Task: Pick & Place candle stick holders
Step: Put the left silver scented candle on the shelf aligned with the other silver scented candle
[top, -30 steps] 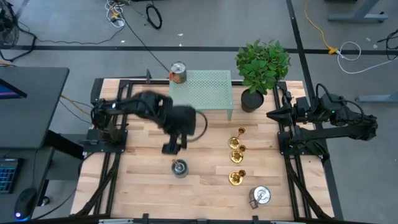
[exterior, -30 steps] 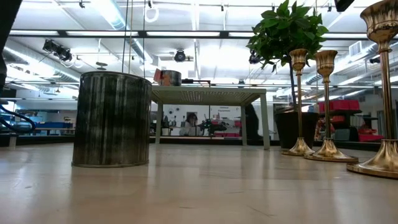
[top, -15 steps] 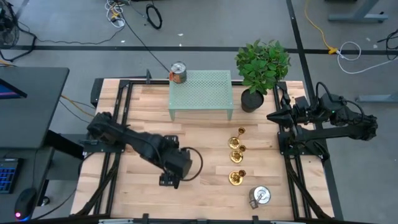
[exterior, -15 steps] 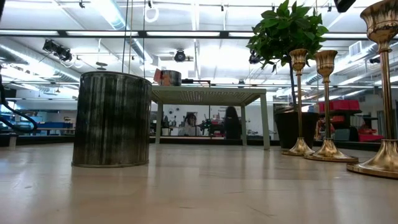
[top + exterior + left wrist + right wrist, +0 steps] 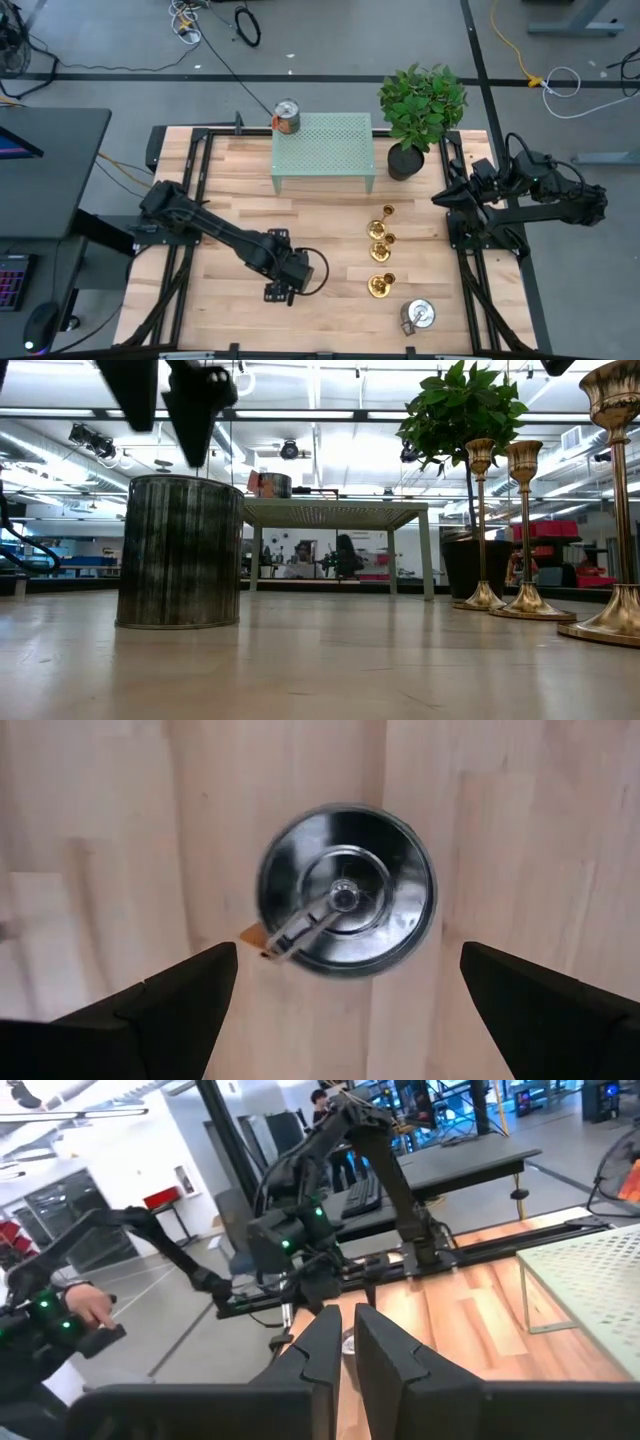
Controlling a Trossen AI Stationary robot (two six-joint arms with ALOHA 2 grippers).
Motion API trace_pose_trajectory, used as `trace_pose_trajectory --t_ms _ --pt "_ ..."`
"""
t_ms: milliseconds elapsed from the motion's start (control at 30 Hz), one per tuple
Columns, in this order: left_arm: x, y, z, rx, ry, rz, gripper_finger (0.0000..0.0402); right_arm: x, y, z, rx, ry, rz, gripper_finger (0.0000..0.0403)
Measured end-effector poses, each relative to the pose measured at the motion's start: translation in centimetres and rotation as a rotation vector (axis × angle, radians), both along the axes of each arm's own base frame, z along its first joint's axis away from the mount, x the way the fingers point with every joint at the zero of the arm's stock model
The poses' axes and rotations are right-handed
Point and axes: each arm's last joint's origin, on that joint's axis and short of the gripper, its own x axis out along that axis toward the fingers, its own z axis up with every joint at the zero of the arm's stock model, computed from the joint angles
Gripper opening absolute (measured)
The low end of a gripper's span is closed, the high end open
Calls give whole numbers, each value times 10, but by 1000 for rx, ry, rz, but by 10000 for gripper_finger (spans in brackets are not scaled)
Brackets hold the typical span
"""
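Note:
Three gold candle stick holders (image 5: pixel 380 240) stand upright in a row on their round bases, right of the table's middle; the low view shows them at its right (image 5: pixel 525 530). My left gripper (image 5: pixel 348 955) hangs open, pointing down, above an upright silver can (image 5: pixel 347 890). Its fingers stand to either side of the can's top without touching it. In the low view the fingertips (image 5: pixel 195 420) are just above the can (image 5: pixel 180 550). In the high view the left gripper (image 5: pixel 280 290) hides the can. My right gripper (image 5: pixel 440 192) waits shut at the table's right edge, pointing level.
A green perforated shelf (image 5: pixel 325 150) stands at the far middle, with a labelled can (image 5: pixel 287 116) at its far left corner. A potted plant (image 5: pixel 420 110) stands to its right. Another can (image 5: pixel 417 315) lies near the front edge, right of the holders.
My left gripper has swung from the table's middle toward the near edge and come down over the silver can, rolling as it went. Its fingers now show above the can in the low view. It has stayed open, and the can has not moved.

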Motion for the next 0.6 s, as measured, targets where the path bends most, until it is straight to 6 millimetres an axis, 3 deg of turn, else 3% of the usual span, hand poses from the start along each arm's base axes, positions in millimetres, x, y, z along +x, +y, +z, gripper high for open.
trace_pose_trajectory --t_ms 267,600 --pt "5 9 -25 -45 -13 -7 394 2 0 -4 -8 15 0 37" --pt "10 19 -28 -56 -22 -3 394 8 0 -18 -23 56 0 37"
